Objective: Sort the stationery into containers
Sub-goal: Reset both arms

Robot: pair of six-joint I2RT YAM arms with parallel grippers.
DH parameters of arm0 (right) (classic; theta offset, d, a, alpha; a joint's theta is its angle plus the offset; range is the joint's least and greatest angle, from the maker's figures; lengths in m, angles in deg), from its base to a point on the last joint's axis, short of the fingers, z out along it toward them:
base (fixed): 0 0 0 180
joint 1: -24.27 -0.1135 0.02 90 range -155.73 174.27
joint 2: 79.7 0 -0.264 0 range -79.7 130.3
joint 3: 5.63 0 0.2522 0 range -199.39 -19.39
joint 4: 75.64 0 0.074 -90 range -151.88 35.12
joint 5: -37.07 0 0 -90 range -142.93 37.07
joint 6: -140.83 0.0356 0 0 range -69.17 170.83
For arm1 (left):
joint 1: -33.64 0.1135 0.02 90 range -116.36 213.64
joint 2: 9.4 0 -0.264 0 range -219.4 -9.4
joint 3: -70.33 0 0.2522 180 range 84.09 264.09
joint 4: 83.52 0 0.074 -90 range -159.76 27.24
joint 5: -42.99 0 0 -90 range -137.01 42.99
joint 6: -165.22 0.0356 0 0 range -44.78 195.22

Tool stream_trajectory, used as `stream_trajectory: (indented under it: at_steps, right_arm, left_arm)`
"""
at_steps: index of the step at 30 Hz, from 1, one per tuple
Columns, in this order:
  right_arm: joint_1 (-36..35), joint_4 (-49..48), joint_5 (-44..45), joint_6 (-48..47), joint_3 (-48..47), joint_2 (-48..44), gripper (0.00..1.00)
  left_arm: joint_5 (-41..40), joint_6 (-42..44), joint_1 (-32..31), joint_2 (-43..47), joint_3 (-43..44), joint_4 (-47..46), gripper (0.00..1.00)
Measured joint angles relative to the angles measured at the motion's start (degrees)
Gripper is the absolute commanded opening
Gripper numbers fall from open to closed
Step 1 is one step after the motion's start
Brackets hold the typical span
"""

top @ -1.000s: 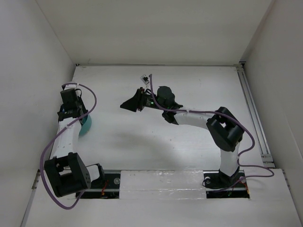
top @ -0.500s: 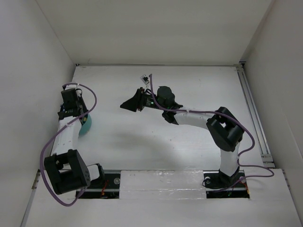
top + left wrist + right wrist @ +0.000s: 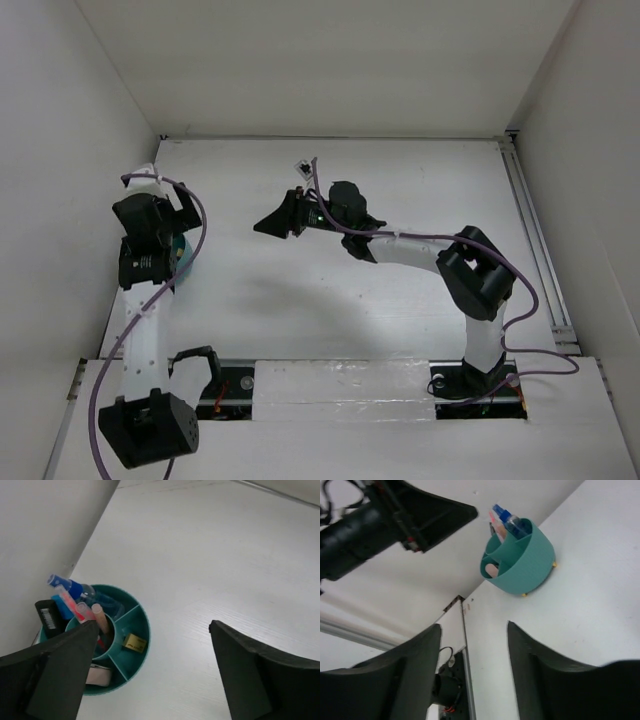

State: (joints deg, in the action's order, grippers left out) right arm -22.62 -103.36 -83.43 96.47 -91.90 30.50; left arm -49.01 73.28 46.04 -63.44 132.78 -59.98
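The round teal container (image 3: pixel 143 630) stands by the left wall; it also shows in the right wrist view (image 3: pixel 522 562) and peeks from under the left arm from above (image 3: pixel 182 262). Stationery stands inside: a clear blue-capped bottle (image 3: pixel 65 584), a thin pink pen (image 3: pixel 100 617), a red-pink marker (image 3: pixel 75 607) and a black marker (image 3: pixel 47 617). A tan eraser-like bit (image 3: pixel 134 642) lies in one compartment. My left gripper (image 3: pixel 152 625) hangs above the container, open wide and empty, seen from above (image 3: pixel 155 200). My right gripper (image 3: pixel 474 626) is open and empty, mid-table (image 3: pixel 272 222), facing the container.
A small white-and-black camera is mounted on the right gripper. A white block (image 3: pixel 97 675) sits in another compartment. The left wall (image 3: pixel 45 530) runs close beside the container. A rail (image 3: pixel 530 230) lines the table's right edge.
The left gripper has gone from nearly shut to wide open and the left arm has lifted above the container. The right gripper has opened a little wider without moving.
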Motion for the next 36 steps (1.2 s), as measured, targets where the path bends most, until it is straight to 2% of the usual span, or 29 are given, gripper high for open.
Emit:
stream_trajectory:
  at_steps: [1, 2, 4, 7, 11, 15, 19, 23, 27, 32, 36]
  right_arm:
    - [-0.02, 1.51, 0.44, -0.61, -0.33, -0.02, 0.7]
    - [-0.09, 3.39, 1.2, -1.27, -0.87, -0.11, 0.72]
    - [-0.37, 9.22, 3.54, -3.58, -2.45, -0.83, 0.95]
    - [-1.55, 20.0, 10.01, -7.65, -6.08, -3.45, 1.0]
    - [-4.83, 35.1, 23.06, -11.98, -11.26, -10.01, 1.0]
    - [-8.83, 46.86, 36.92, -14.64, -12.48, -20.17, 1.0]
    - [-11.61, 55.89, 47.17, -15.47, -10.82, -30.64, 1.0]
    - [-13.0, 63.65, 55.49, -14.78, -6.14, -41.18, 1.0]
    - [-13.46, 72.11, 59.45, -13.25, -2.89, -51.19, 1.0]
    - [-13.57, 78.86, 59.17, -10.67, 0.68, -65.0, 1.0]
    - [-13.57, 84.04, 59.06, -7.8, 2.97, -73.92, 1.0]
  left_arm:
    - [0.87, -0.7, -0.46, 1.07, 0.0, 0.11, 0.99]
    - [1.81, -0.96, -0.7, 2.1, 0.0, 0.42, 0.99]
    - [3.39, -1.84, -0.76, 4.33, 0.0, 1.16, 0.99]
    - [4.94, -3.93, -0.76, 10.6, -0.11, 3.02, 0.99]
    - [5.18, -6.67, -0.76, 21.29, 0.48, 6.93, 0.99]
    - [5.57, -9.03, -0.76, 29.99, 3.43, 11.56, 0.99]
    - [7.23, -11.06, -0.85, 36.74, 6.54, 16.48, 0.99]
    - [8.7, -13.84, -1.62, 39.67, 8.66, 20.76, 0.99]
    - [6.82, -18.01, -2.6, 43.74, 6.75, 25.57, 0.99]
    - [2.08, -23.02, -3.06, 47.63, 5.22, 31.32, 0.99]
    - [0.94, -24.3, -3.06, 48.13, 5.22, 32.06, 0.99]
